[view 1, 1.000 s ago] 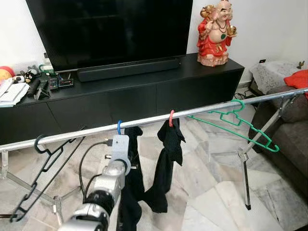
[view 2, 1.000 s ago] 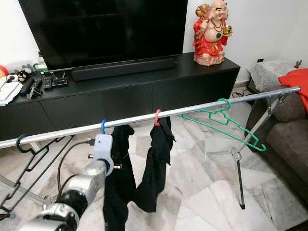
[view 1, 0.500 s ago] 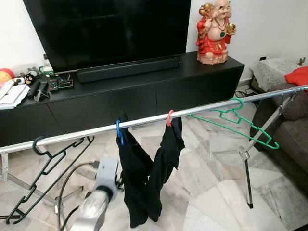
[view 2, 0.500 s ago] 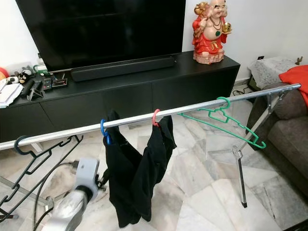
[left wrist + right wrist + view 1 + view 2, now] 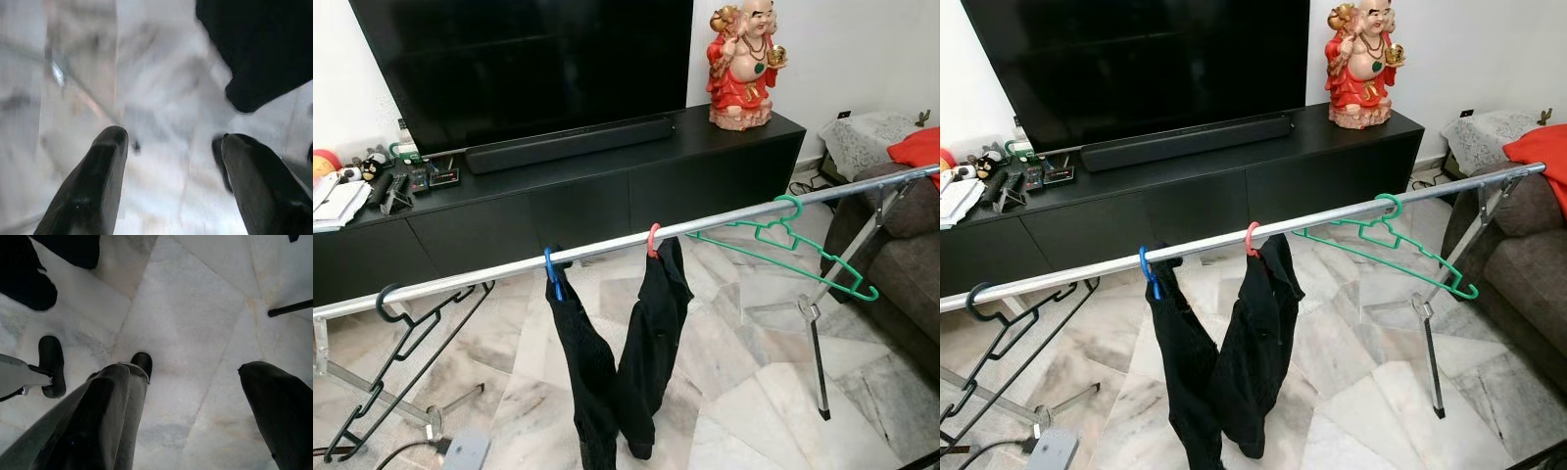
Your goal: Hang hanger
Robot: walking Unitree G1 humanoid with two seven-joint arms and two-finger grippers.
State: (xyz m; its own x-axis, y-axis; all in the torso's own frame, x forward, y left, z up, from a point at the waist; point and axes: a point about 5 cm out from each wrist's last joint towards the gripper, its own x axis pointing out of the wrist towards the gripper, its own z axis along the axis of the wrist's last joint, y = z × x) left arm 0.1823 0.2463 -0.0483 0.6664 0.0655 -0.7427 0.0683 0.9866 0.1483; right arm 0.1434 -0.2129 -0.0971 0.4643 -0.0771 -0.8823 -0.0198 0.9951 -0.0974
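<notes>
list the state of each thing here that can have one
blue hanger: hooked on the rail, black garment hanging from it
red hanger: hooked on the rail, black garment hanging from it
green hanger: hooked on the rail, bare, tilted
black hanger: hooked on the rail, bare
rail: slanting, higher at the robot's right
TV: screen dark
left tool: open, holding nothing, over the floor
right tool: open, holding nothing, over the floor

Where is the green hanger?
The green hanger hangs on the rail at the robot's right, near the sofa, right of the pink hook.
</notes>
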